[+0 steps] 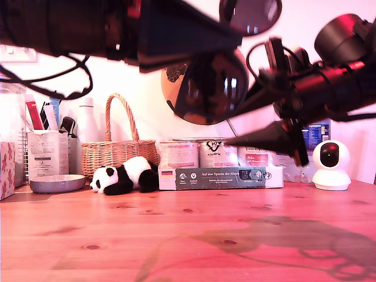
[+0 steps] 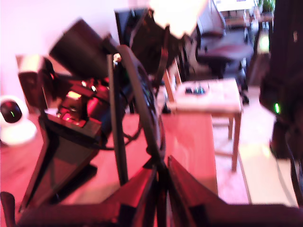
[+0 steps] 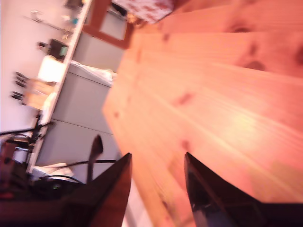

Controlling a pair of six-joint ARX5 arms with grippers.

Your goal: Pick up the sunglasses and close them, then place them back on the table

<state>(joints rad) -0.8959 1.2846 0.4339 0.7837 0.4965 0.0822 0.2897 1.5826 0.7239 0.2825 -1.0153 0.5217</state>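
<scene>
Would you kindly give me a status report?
My first gripper shut on the sunglasses, held high above the table. My second gripper open, empty. Table below bare.

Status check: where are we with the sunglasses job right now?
Pickup looks done: the sunglasses are off the table, clamped in my first gripper. My second gripper is open and empty. Whether they are folded is unclear; placing them back remains.

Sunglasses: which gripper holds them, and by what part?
My first gripper pinches the matte black dark-lensed sunglasses by the frame's edge; my second gripper holds nothing.
</scene>
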